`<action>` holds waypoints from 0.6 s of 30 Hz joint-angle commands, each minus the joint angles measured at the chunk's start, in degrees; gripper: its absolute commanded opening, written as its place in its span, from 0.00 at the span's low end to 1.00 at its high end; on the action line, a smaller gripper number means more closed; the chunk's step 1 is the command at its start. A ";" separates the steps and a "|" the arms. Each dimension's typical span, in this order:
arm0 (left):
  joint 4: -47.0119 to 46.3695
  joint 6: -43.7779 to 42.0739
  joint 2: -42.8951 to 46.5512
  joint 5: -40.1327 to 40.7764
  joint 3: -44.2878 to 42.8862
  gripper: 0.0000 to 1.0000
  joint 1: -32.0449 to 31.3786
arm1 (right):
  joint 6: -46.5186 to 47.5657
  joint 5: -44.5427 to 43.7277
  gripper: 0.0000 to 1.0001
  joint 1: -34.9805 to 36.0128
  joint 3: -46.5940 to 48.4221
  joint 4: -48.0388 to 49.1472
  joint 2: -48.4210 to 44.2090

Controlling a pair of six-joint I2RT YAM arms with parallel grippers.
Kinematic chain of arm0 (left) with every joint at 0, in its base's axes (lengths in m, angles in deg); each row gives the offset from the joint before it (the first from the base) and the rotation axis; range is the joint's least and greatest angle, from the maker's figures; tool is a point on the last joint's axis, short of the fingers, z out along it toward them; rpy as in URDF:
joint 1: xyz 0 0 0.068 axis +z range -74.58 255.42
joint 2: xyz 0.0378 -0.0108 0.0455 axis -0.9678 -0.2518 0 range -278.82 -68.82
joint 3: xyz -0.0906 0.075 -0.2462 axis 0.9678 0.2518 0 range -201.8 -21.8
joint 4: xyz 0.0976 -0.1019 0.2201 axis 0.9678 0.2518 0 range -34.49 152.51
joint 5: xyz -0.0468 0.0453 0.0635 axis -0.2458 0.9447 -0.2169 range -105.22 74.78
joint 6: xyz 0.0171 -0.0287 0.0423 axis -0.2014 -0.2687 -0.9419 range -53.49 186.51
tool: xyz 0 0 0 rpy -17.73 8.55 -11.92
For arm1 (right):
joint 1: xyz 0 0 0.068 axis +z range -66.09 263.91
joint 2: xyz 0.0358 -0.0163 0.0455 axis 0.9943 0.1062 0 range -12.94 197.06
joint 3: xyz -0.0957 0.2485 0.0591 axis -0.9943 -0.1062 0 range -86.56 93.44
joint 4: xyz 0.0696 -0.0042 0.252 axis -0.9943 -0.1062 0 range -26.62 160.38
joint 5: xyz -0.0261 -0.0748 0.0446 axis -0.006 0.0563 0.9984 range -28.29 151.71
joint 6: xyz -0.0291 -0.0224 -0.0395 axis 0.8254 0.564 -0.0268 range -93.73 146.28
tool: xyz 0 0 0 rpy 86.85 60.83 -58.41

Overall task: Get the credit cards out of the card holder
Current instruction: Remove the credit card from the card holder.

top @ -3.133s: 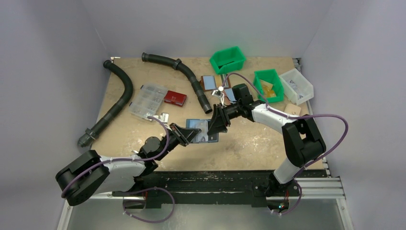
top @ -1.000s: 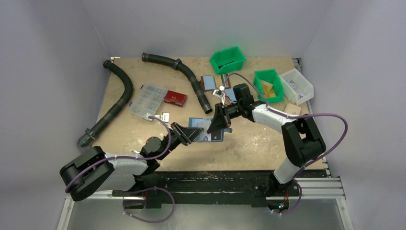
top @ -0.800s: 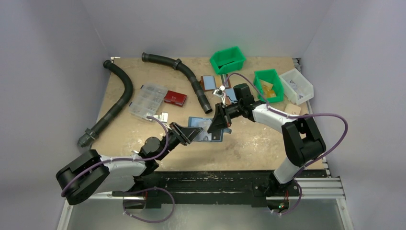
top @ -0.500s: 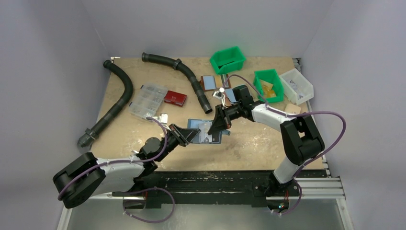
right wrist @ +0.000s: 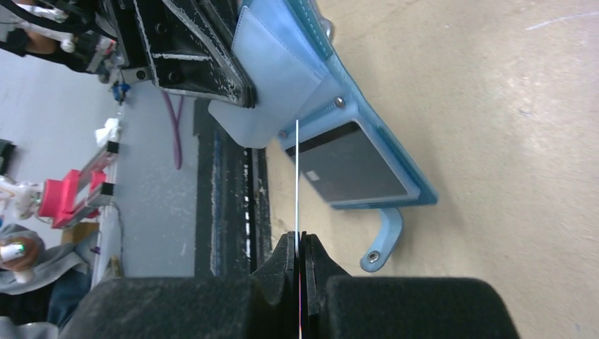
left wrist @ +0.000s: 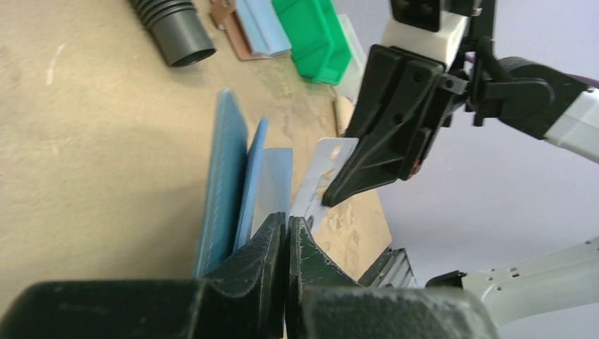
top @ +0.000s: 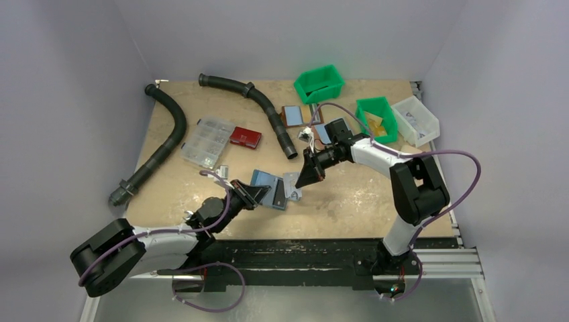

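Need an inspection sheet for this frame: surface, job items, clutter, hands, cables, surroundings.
Surface: plywood table, scuffed.
Job's things: card holder open; pale card looks clear of its pockets; dark card sits in a pocket.
Clutter: two black hoses, clear organizer, red box, two green bins, clear bin, two brown-backed holders.
Hands: left hand shut on card holder's inner flap; right hand shut on pale card.
Cables: purple cables loop along both arms, none on the card holder.
Surroundings: plain walls; black rail at near edge.

Black hoses (top: 163,144), green bins (top: 319,83), clear organizer (top: 207,141), red case (top: 245,137) across the table (top: 355,201)
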 commanded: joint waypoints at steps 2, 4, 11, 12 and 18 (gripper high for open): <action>-3.46 1.06 -1.03 0.33 2.22 0.00 1.97 | 6.33 -2.63 0.00 -1.74 2.79 -4.35 -1.31; -3.48 1.51 -1.87 -0.16 2.26 0.00 2.80 | 7.41 -3.12 0.00 -2.46 3.10 -5.29 -1.86; 3.52 1.61 -4.23 -0.53 1.83 0.00 5.51 | 10.89 -4.88 0.00 -5.01 3.67 -7.68 -6.29; 6.10 1.43 -4.24 -0.24 1.23 0.00 5.74 | 11.43 -5.15 0.00 -5.45 3.82 -8.13 -6.91; 23.31 -1.69 -3.48 1.71 -4.32 0.00 7.18 | 14.22 -4.81 0.00 -11.34 5.20 -10.83 -11.02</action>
